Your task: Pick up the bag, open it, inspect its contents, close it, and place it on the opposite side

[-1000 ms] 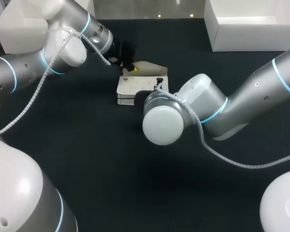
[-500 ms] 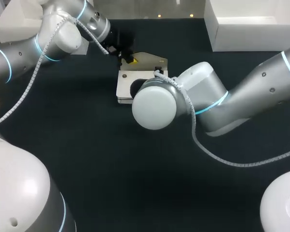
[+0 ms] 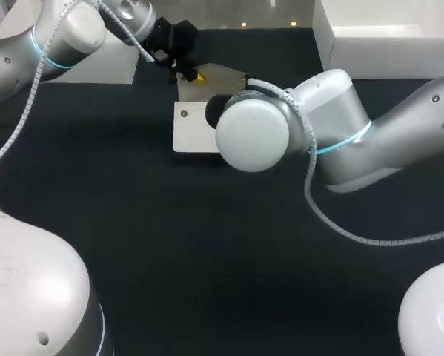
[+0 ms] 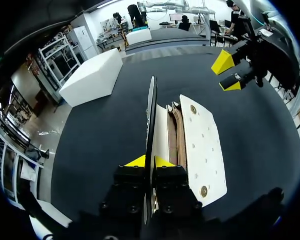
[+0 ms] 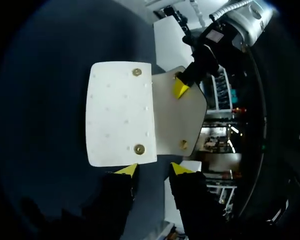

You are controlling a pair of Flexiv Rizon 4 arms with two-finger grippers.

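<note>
Lifted higher than before, the stiff cream flap (image 5: 176,120) stands pinched in the left tool (image 4: 148,161). The right tool (image 5: 152,170) gapes, fingers apart, just beside the flat, studded white bag (image 5: 120,115).

In the head view the right arm (image 3: 281,133) covers the right half of the bag (image 3: 192,127) and hides the right gripper (image 5: 154,170). What lies inside the bag cannot be seen. The left gripper (image 4: 150,161) hides the far left corner of the flap (image 4: 151,110).
</note>
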